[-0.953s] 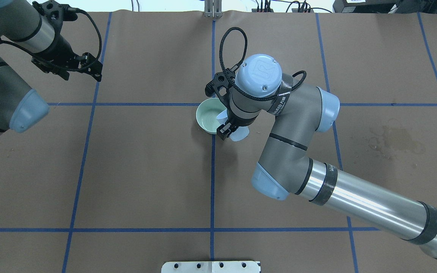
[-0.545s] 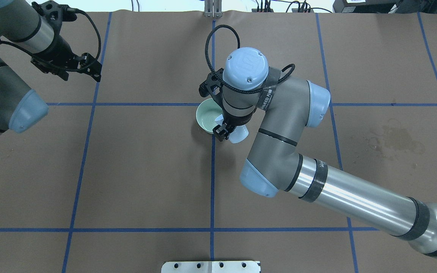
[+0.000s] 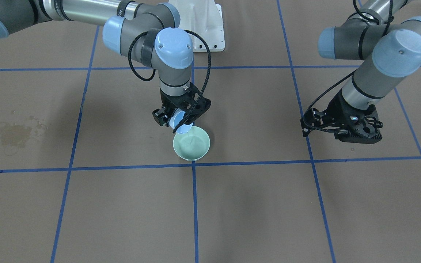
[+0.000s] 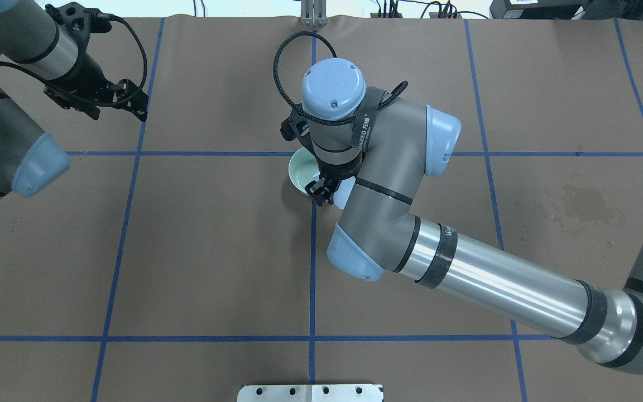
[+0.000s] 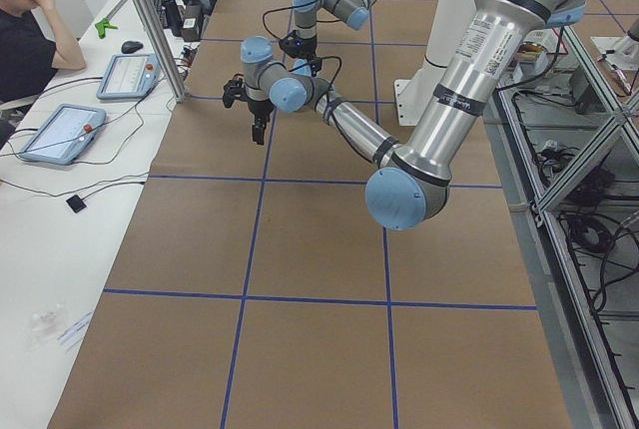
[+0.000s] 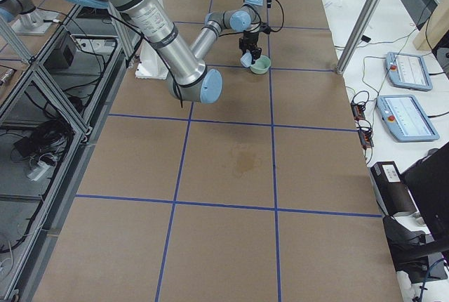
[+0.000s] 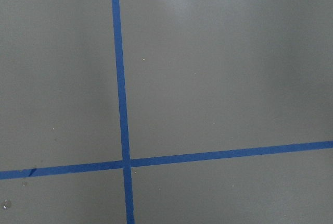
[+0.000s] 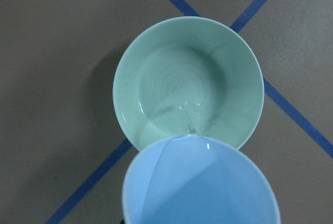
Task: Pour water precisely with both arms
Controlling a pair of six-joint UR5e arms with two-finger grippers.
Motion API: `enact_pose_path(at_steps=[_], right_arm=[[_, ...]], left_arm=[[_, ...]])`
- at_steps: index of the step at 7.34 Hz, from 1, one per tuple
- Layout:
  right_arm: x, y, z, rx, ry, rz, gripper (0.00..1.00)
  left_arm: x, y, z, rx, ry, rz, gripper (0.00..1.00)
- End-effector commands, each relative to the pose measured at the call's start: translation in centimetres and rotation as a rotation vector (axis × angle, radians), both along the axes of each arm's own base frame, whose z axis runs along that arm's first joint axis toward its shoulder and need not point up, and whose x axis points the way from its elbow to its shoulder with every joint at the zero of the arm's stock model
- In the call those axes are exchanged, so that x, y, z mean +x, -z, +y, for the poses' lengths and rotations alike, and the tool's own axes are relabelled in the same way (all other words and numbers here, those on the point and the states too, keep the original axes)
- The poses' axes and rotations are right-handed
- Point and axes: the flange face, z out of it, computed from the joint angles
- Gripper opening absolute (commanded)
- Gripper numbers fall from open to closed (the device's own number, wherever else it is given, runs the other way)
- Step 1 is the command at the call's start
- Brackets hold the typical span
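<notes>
Thin clear water (image 8: 191, 125) (off blue cup (image 8: 200, 182))

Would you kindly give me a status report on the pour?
Right gripper shut on light blue cup, tipped over green bowl. Water trickling from cup lip into bowl. Left gripper empty, off to the side, jaws wide open. No obstruction at the bowl.

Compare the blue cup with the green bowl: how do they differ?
The cup is light blue, the bowl pale green. The cup hangs tilted in the right gripper; the bowl sits upright on the table. Water leaves the cup and lands in the bowl. Both are round.
</notes>
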Motion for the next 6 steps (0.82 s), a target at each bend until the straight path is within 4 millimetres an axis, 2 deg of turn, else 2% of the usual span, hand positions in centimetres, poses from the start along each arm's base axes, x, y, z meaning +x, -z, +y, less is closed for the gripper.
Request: enact_pose_path(at_steps=[1,3,4,6], right_arm=[[-0.2,1.0,-0.5,-0.008,0.016,0.042,0.00],[-0.3,1.3,-0.8,-0.027,0.022,0.078,0.00],[-1.0,2.3,-1.5,-0.045,0.022,0.107,0.00],[-1.0,2.1,-2.1,-0.064,0.021,0.135,0.00]], left_arm=[[0.1,0.0,0.0,0.001,-0.001,0.001,1.00],[0.0,-0.1,0.1,0.000,-0.001,0.000,1.00],[0.0,-0.1,0.1,-0.001,-0.001,0.000,1.00],[0.0,-0.1,0.1,-0.001,-0.001,0.000,1.00]])
